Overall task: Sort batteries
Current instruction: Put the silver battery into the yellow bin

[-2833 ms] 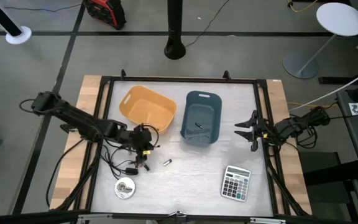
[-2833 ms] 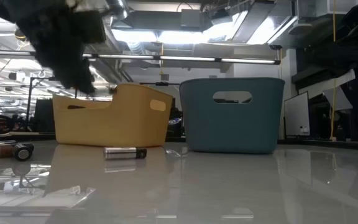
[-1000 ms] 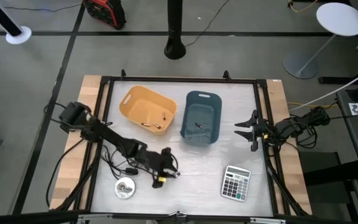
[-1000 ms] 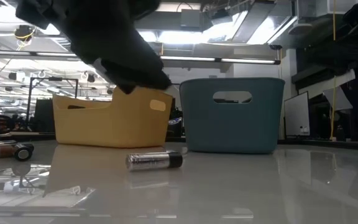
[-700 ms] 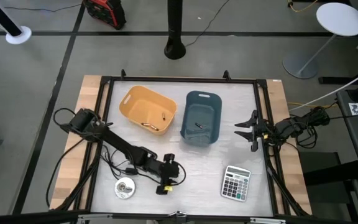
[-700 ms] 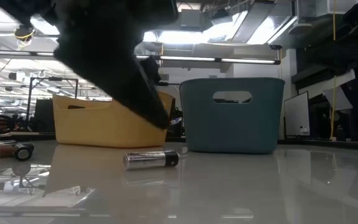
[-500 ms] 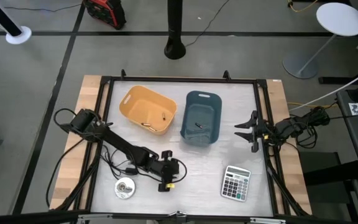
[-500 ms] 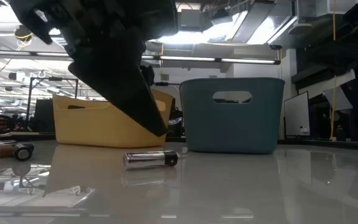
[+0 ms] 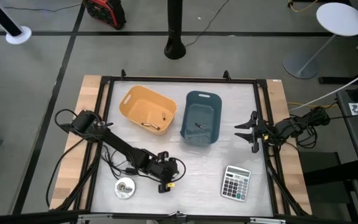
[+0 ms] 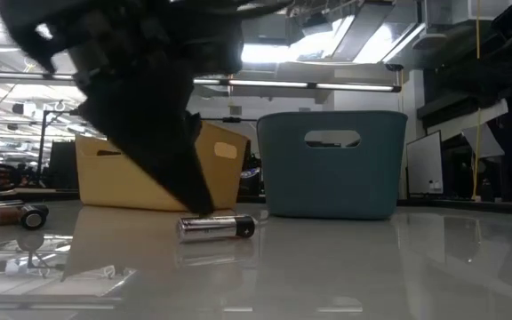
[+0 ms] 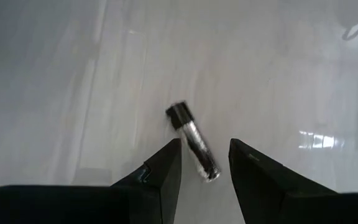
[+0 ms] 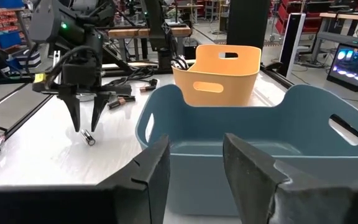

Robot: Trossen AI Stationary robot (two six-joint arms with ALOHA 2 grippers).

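Closest to you, your left end effector [image 9: 168,178] is down low over the white surface [image 9: 229,152], on the near side of the blue bin [image 9: 200,117] and a bit off toward the yellow bin's side. Its fingers [image 11: 166,168] are spread apart, and in the left wrist view a silvery battery [image 11: 192,140] lies flat between them, one end poking out past the tips. I can't tell if either finger is actually touching it. From the low view the same battery [image 10: 216,228] sits on the surface right below the dark arm, in front of the gap between the two bins.

Further out from the blue bin on that same side, there's a round silver disc [image 9: 125,186] and a tangle of black cable [image 9: 114,160], with a couple of dark batteries [image 10: 12,214] lying near the cable.

On the opposite side of the blue bin, near the front, sits the calculator [image 9: 235,183].

Your right end effector [image 9: 252,130] is parked just beside the blue bin, fingers open with nothing in them, pointing at it.

Inside the blue bin you've got one battery [image 9: 197,125]. Next to it, the yellow bin [image 9: 147,110] holds a few more batteries [image 9: 154,124].
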